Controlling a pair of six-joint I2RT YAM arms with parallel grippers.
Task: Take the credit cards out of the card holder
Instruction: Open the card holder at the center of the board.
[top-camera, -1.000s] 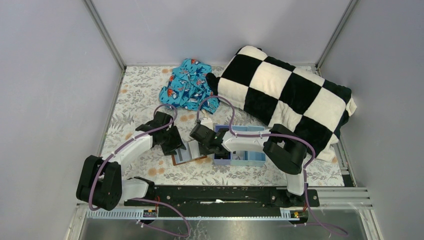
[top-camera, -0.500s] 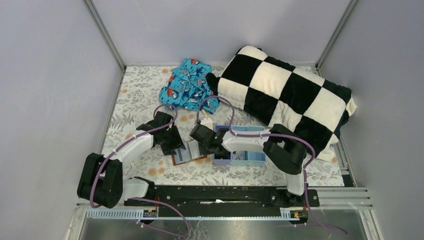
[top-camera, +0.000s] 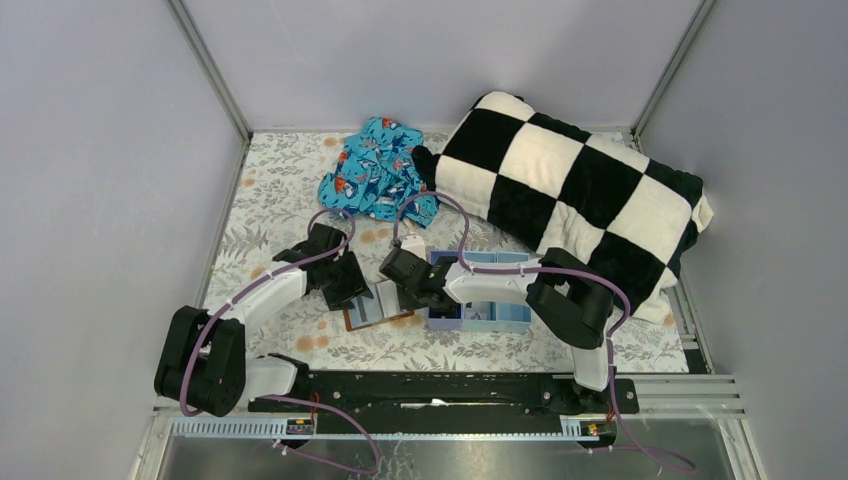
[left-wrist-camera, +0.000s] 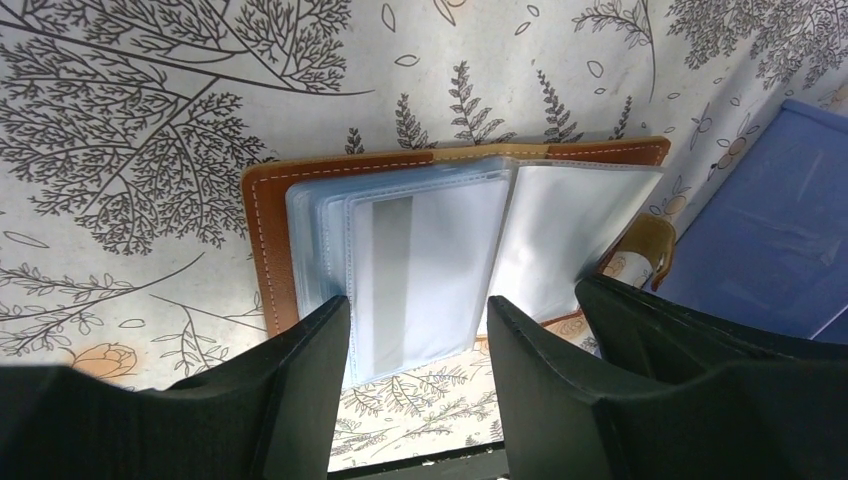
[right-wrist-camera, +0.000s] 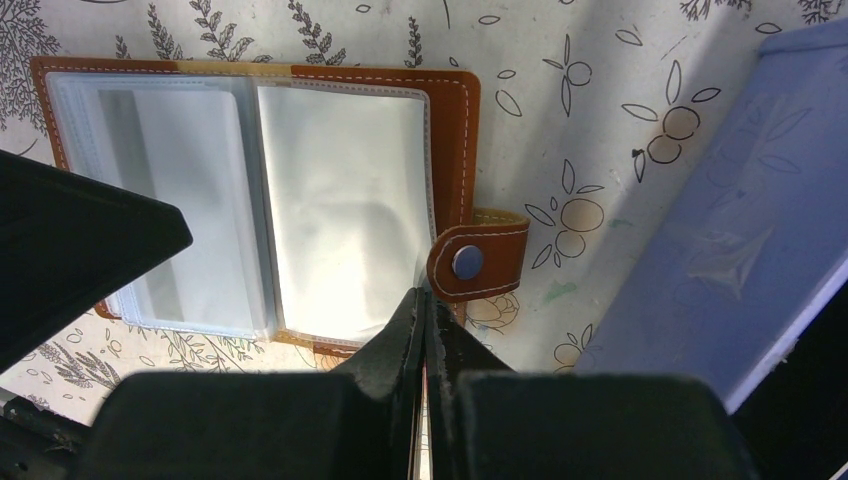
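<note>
left pincer (left-wrist-camera: 418, 322): jaws wide, nothing held. The black fingers straddle the near edge of the left sleeve stack, set up, I'd judge, to close on a sleeve or card edge.
right pincer (right-wrist-camera: 422, 300): jaws closed tight, tips at the near edge of the right-hand sleeve. Can't tell if it pinches the plastic or only pins it. It probably stops the holder sliding.
card holder: brown stitched-leather bifold card holder (left-wrist-camera: 268, 240) with clear plastic sleeves lies open and flat on the white floral tablecloth (left-wrist-camera: 150, 120), just ahead of both pincers' tips.
credit cards: none visible out on the cloth. A grey band (left-wrist-camera: 390, 270) shows through the top sleeve, ahead between the left pincer's fingers. Probably a card, colour unreadable.
edges: brown snap clasp tab (right-wrist-camera: 478, 262) sticks out just right of the right pincer's tips.
room: light blue plastic tray (right-wrist-camera: 720, 230) crowds the right pincer's right side. Only cloth shows left of the left pincer, so pull that way.
</note>
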